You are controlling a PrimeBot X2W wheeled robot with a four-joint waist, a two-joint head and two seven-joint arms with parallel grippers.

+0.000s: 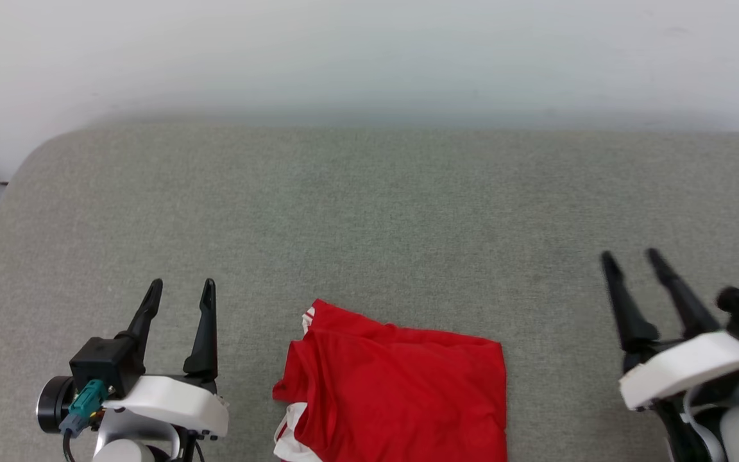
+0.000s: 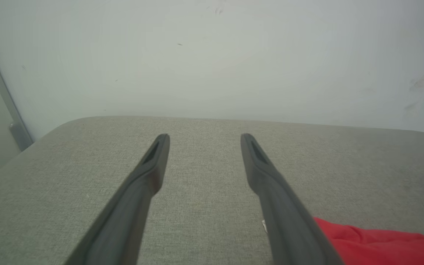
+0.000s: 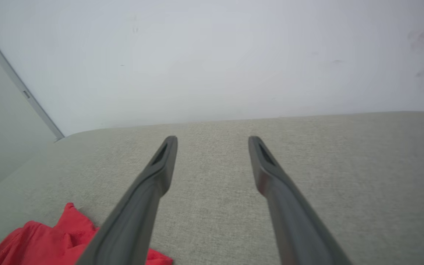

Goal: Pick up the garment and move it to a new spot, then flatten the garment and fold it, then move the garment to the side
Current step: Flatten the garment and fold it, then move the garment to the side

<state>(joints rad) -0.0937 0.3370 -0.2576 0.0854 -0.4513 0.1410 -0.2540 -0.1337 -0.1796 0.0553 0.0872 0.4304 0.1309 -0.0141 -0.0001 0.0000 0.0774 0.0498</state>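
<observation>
Left hand: my left hand is spread wide with nothing held. In the left wrist view, bare grey cloth shows between its two dark fingers.
Right hand: my right hand is just as wide apart and holds nothing. In the right wrist view, its fingers frame plain cloth.
Hand placement: the left hand is at the near left and the right hand at the near right, and both point away from me toward the wall. Neither one touches the shirt.
Shirt: the red shirt lies on the desk between my hands, nearer the left one, as a folded, roughly square bundle. Its plain red side faces up, and its near part is cut off by the bottom edge of the head view.
Shirt details: some white sleeve peeks out at the shirt's left edge.
Shirt from the wrists: its red edge lies just beside my left hand's right finger. It also lies beside my right hand's left finger.
Desk: the desk is covered in grey cloth, has rounded far corners and runs up to the pale wall.
</observation>
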